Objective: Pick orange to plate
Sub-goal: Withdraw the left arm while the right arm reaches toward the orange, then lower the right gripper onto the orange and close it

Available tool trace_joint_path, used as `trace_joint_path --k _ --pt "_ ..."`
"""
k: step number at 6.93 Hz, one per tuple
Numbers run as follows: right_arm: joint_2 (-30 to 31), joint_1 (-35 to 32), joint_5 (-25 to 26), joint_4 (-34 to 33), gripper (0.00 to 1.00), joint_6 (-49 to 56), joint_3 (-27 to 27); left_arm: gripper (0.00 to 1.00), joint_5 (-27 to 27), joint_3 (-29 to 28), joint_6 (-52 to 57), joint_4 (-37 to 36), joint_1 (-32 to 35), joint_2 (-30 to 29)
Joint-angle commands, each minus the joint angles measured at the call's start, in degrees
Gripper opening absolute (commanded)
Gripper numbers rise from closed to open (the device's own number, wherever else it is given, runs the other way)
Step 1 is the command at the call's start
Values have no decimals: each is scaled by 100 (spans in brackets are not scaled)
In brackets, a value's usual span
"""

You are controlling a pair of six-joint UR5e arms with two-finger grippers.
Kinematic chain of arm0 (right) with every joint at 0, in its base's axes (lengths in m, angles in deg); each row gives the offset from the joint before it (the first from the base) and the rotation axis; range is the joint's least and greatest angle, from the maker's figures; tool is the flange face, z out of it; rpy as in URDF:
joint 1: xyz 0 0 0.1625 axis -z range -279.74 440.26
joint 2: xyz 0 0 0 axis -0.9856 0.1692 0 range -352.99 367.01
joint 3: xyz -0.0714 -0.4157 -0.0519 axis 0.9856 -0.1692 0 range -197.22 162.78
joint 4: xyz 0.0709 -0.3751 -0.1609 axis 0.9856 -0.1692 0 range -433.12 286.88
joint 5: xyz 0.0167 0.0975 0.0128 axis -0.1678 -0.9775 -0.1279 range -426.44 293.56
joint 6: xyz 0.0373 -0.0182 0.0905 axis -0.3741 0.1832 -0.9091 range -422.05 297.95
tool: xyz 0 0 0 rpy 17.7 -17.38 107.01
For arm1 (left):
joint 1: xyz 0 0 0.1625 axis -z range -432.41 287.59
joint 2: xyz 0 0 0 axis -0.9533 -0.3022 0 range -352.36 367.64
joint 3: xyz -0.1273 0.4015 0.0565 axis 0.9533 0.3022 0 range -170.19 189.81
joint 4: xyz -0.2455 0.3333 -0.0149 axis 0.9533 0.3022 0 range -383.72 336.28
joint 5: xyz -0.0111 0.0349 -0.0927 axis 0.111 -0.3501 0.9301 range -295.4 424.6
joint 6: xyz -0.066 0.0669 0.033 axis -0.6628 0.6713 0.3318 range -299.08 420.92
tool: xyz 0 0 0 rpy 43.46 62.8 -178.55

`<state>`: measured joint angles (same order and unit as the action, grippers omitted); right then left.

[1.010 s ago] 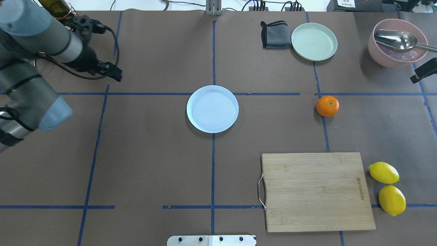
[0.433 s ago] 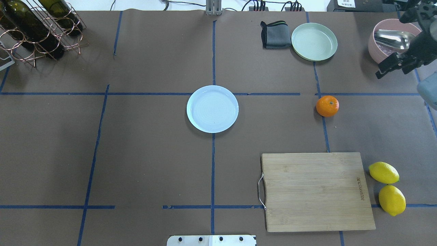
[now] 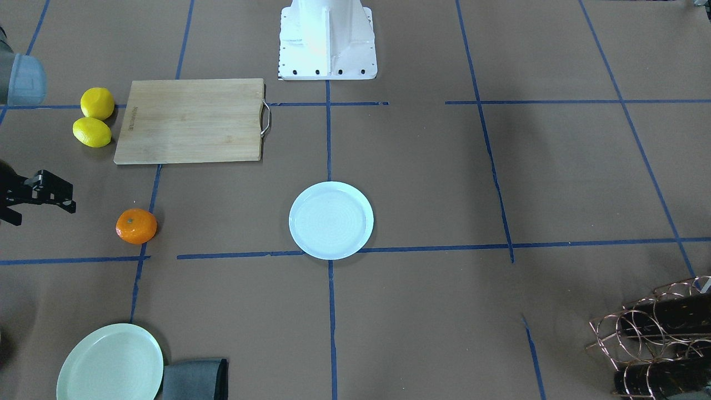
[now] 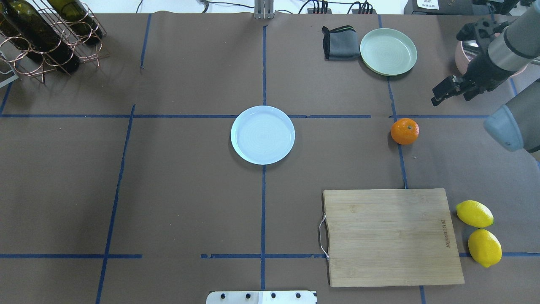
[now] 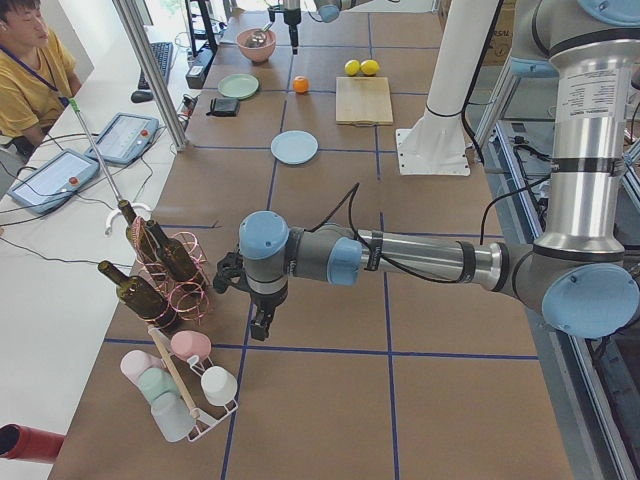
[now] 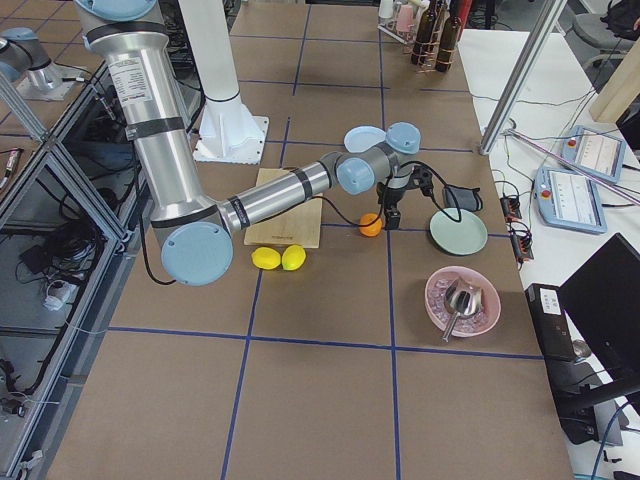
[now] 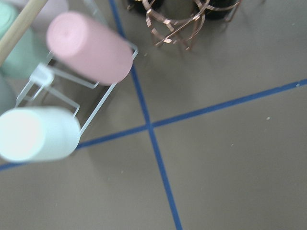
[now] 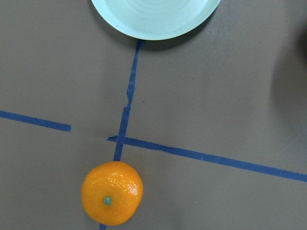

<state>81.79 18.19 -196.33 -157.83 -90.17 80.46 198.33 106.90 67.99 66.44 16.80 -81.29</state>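
My right end effector (image 4: pixel 454 90) hangs with its fingers spread and nothing between them, off to the far outer side of the orange (image 4: pixel 404 131) and not yet over it. The orange sits on a blue tape line, well apart from the white plate (image 4: pixel 262 134) at the centre. I judge I should centre over the stem dimple, drop straight down and close gently at the widest part (a round fruit rolls if nudged from one side). The tabletop (image 4: pixel 177 190) is flat brown paper. A green plate (image 4: pixel 388 51) and a cutting board (image 4: pixel 392 236) lie near, with room between. My left end effector (image 5: pixel 262 322) is spread.
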Motion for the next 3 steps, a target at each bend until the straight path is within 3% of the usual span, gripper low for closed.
trace_joint_path --k 1,2,3 --pt "2 473 262 591 100 -464 -256 100 4 186 5 -367 53 -2" --pt "-77 754 376 1379 100 -1015 -614 100 -13 161 5 -367 44 -36" --pt "-217 957 812 1578 100 -1264 -809 100 -14 187 5 -367 44 -28"
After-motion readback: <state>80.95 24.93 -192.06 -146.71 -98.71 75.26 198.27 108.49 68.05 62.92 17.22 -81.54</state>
